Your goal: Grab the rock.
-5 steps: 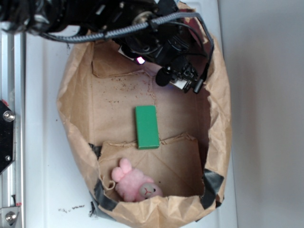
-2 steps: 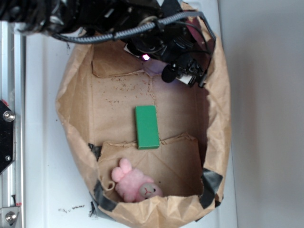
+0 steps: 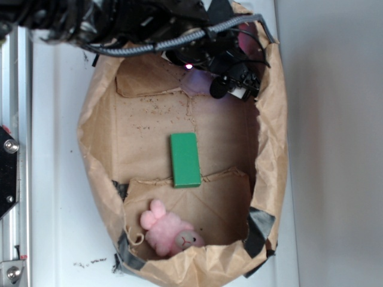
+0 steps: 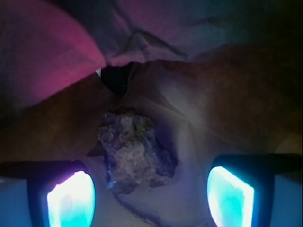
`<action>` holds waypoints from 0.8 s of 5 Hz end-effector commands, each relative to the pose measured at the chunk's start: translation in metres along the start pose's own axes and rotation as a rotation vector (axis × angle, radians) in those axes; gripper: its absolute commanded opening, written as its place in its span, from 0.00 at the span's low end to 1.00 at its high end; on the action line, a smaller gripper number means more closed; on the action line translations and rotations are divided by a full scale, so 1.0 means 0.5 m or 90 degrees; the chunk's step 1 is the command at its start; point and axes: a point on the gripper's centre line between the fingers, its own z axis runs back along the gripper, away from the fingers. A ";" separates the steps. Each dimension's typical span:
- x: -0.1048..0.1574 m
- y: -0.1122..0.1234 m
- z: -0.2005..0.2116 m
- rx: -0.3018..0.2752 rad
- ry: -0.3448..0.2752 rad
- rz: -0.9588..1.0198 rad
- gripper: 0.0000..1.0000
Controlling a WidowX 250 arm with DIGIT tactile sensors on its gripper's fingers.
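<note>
In the wrist view the rock (image 4: 134, 150), a lumpy brown-grey stone, lies on the brown paper floor in the bag's corner. My gripper (image 4: 150, 198) is open, its two glowing pads (image 4: 71, 201) standing to either side of the rock's near end, closer on the left, with a gap on the right. In the exterior view the gripper (image 3: 234, 85) is low in the top right corner of the paper bag (image 3: 96, 149); the arm hides the rock there.
A flat green block (image 3: 184, 159) lies mid-bag. A pink plush toy (image 3: 170, 231) sits at the bag's bottom end. Crumpled bag walls (image 4: 199, 61) rise close behind the rock. A metal rail (image 3: 12, 179) runs along the left.
The arm has moved right and further into the bag's top right corner. The bag's right wall has been pushed and reshaped slightly.
</note>
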 end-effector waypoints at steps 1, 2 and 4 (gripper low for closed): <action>0.042 -0.017 0.009 -0.043 -0.046 0.028 1.00; 0.025 -0.025 -0.003 -0.039 -0.047 0.026 1.00; 0.006 -0.044 -0.024 -0.015 -0.066 0.014 1.00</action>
